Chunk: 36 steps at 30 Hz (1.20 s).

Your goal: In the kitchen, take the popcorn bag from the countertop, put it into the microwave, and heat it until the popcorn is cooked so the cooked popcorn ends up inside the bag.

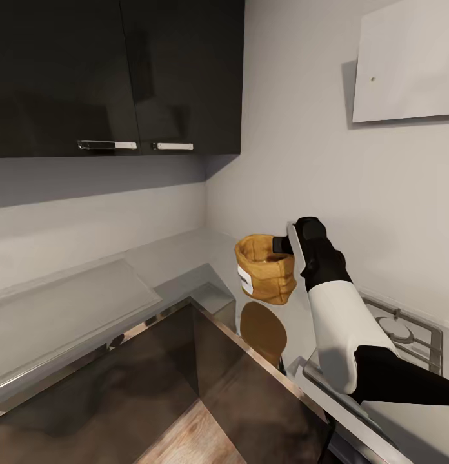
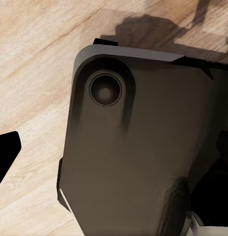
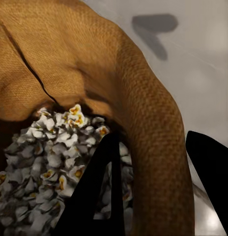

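The popcorn bag (image 1: 264,276), a mustard-tan crumpled sack with a white label, hangs just above the grey countertop (image 1: 179,261) in the corner, and its reflection shows below it. My right gripper (image 1: 282,245) is shut on the bag's rolled rim. In the right wrist view one black finger (image 3: 101,187) reaches inside among white popped kernels, the other sits outside, and the rim (image 3: 153,147) is pinched between them. The left wrist view has one black fingertip (image 2: 6,155) over the wood floor beside the robot's dark base. The microwave is out of view.
Dark wall cabinets (image 1: 115,77) hang above the corner. A steel hob (image 1: 408,335) lies to the right under my forearm. A white panel (image 1: 405,64) is mounted on the right wall. A sloped metal drainer (image 1: 69,309) sits at left. Dark cabinet fronts and wood floor (image 1: 186,438) lie below.
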Motion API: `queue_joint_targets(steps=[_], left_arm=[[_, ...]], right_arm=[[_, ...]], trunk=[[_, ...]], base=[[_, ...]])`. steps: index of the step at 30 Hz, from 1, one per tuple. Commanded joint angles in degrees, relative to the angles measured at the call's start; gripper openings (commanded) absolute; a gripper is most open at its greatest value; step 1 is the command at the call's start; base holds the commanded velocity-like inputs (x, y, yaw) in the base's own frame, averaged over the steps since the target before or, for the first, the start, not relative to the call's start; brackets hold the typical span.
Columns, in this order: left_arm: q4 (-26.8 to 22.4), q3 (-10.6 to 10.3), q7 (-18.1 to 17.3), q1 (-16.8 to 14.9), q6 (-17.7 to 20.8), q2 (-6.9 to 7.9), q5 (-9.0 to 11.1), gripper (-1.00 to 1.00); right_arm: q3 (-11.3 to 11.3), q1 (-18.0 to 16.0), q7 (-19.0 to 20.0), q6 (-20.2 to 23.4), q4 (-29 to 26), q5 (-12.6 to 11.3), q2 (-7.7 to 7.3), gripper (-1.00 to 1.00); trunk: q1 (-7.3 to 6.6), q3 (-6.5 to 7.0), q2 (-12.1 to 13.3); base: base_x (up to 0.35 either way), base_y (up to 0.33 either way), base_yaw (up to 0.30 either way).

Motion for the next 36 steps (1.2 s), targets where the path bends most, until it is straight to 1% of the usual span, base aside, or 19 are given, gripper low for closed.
queue_joint_targets(steps=[1, 5, 8, 14, 18, 19, 20, 22, 23, 27, 36], left_arm=[[-0.02, 0.04, 0.06, -0.01, -0.13, -0.02, 0.32, 1.0], [-0.02, 0.04, 0.06, -0.01, -0.13, -0.03, 0.32, 1.0], [-0.02, 0.05, 0.06, -0.01, -0.2, -0.03, 0.32, 1.0], [-0.02, 0.04, 0.06, -0.01, -0.3, -0.11, 0.3, 1.0], [0.07, -0.01, 0.06, -0.01, -2.52, -0.15, 0.29, 1.0], [0.15, -0.02, 0.07, -0.01, -2.93, -0.18, 0.31, 1.0], [0.2, -0.03, 0.06, -0.01, -3.06, -0.19, 0.32, 1.0], [0.23, -0.08, 0.06, -0.01, -3.24, -0.25, 0.32, 1.0], [0.24, -0.11, 0.06, -0.01, -3.27, -0.28, 0.32, 1.0], [0.32, -0.13, 0.06, -0.01, -3.3, -0.38, 0.32, 1.0], [0.68, -0.13, 0.08, -0.01, -3.29, -0.3, 0.37, 1.0]], right_arm=[[-0.2, -0.04, 0.18, 0.2, -0.22, 0.35, 0.07, -1.0], [-0.21, -0.02, 0.29, 0.2, -1.25, 0.35, 0.07, -1.0], [-0.11, -0.02, 0.3, 0.2, -3.74, 0.32, 0.07, -1.0], [-0.27, -0.01, 0.4, 0.2, -4.24, 0.18, 0.07, -1.0], [-0.27, -0.03, 0.63, 0.2, -4.25, 0.1, 0.07, -1.0], [-0.27, -0.04, 0.98, 0.2, -4.22, -0.46, 0.07, -1.0], [-0.27, -0.02, 1.2, 0.2, -4.24, -1.79, 0.07, -1.0], [-0.22, -0.01, 1.28, 0.2, -4.23, -5.6, 0.07, -1.0], [-0.2, -0.02, 1.25, 0.2, -4.19, -6.45, 0.07, -1.0], [-0.13, -0.04, 1.04, 0.2, -4.17, -7.01, 0.07, -1.0], [-0.1, -0.01, 0.8, 0.2, -3.99, -6.68, 0.07, -1.0]], trunk=[[0.0, -0.07, -0.04], [0.0, -0.07, -0.04], [0.0, -0.07, -0.04], [0.0, -0.07, -0.04], [0.0, -0.07, -0.04], [0.0, -0.07, -0.04], [0.0, -0.07, -0.04], [0.0, -0.07, -0.04], [0.0, -0.07, -0.04], [0.0, -0.07, -0.04], [0.0, -0.07, -0.04]], base=[[0.0, 0.0, 0.0], [-0.04, 0.0, 0.0], [-0.3, 0.0, 0.0], [-0.344, 0.0, 0.0], [-0.347, 0.0, 0.0], [-0.348, 0.0, 0.0], [-0.348, 0.0, 0.0], [-0.348, 0.0, 0.0], [-0.348, 0.0, 0.0], [-0.348, 0.0, 0.0], [-0.348, 0.0, 0.0]])
